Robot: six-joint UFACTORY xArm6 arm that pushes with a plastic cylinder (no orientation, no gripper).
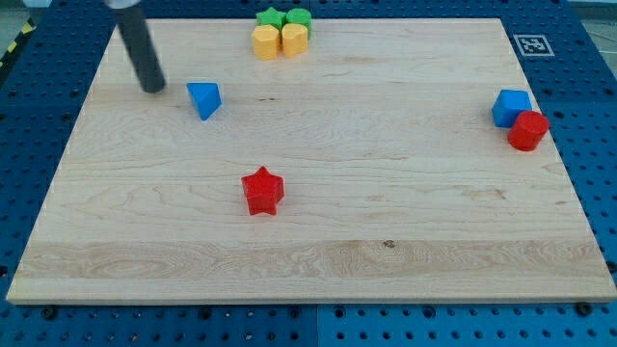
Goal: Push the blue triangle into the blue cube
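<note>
The blue triangle [204, 99] lies on the wooden board at the view's upper left. The blue cube [510, 107] sits far off at the view's right edge, touching a red cylinder [528, 130] just below and right of it. My tip [153, 89] rests on the board a short way left of the blue triangle, with a small gap between them. The dark rod rises from there toward the view's top left.
A red star [262, 190] lies below the middle of the board. At the view's top centre sit a green star [272, 18], a green block [298, 18], a yellow block [266, 41] and a yellow cylinder [294, 40], clustered together. The board [386, 241] lies on a blue perforated table.
</note>
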